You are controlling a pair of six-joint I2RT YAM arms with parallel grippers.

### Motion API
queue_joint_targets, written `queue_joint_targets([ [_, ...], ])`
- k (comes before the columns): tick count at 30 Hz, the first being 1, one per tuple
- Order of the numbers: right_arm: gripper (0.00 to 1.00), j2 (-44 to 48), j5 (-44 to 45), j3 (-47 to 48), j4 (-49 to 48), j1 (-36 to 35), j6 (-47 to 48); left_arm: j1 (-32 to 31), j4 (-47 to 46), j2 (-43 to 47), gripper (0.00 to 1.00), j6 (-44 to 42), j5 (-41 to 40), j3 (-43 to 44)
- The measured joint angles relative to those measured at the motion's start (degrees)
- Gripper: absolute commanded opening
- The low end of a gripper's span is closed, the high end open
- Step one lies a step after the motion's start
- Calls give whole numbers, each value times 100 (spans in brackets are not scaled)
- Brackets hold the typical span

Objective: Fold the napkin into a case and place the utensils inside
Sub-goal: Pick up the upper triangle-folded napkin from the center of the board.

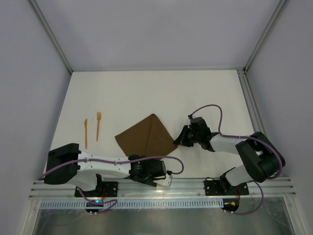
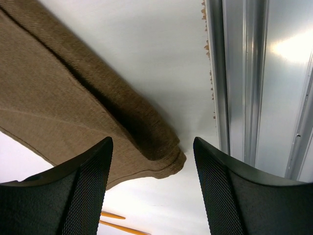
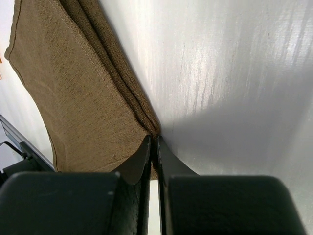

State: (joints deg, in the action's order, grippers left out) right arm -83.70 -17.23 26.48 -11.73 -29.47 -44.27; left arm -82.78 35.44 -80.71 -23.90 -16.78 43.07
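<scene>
The dark brown napkin (image 1: 146,137) lies folded with layered edges at the table's middle. It also shows in the left wrist view (image 2: 63,107) and the right wrist view (image 3: 73,98). My right gripper (image 1: 180,139) is shut on the napkin's right layered edge (image 3: 154,139). My left gripper (image 1: 144,171) is open and empty (image 2: 151,142), low over the table just short of a napkin corner. The two orange utensils, a fork (image 1: 98,126) and a plain piece (image 1: 86,133), lie side by side left of the napkin. Their tips show in the left wrist view (image 2: 117,223).
A metal rail (image 1: 161,188) runs along the table's near edge by the arm bases and shows in the left wrist view (image 2: 244,78). White walls with metal posts (image 1: 49,36) close in the left, back and right sides.
</scene>
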Motion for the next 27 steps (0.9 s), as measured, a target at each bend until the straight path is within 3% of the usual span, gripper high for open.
queue_joint_targets([
  [7,3,59,120,35,151,0,59,0,-127,-197,69,122,138,-81],
  [9,3,59,127,39,155,0,59,-2,-155,-223,63,127,118,-92],
  [10,3,59,131,39,157,0,59,-2,-190,-247,59,127,79,-101],
  [11,3,59,133,42,157,0,59,-11,-251,-280,46,122,-13,-111],
  [13,3,72,157,42,175,0,63,-13,-424,-348,33,133,-229,-184],
  [14,3,81,168,44,188,0,68,-13,-520,-385,20,120,-393,-240],
  [17,3,87,166,72,251,0,103,-7,-857,-446,0,74,-863,-470],
  [18,3,87,153,85,282,-2,127,11,-951,-450,0,50,-1001,-542],
  [21,15,87,70,120,334,-2,262,122,-1161,-404,0,-7,-1257,-691],
  [22,34,87,15,136,356,-2,334,192,-1215,-361,0,-48,-1279,-741],
  [23,43,94,-46,151,380,-2,387,273,-1255,-293,0,-79,-1294,-780],
  [27,63,492,-195,229,494,0,822,984,-1191,492,0,-260,-920,-802],
])
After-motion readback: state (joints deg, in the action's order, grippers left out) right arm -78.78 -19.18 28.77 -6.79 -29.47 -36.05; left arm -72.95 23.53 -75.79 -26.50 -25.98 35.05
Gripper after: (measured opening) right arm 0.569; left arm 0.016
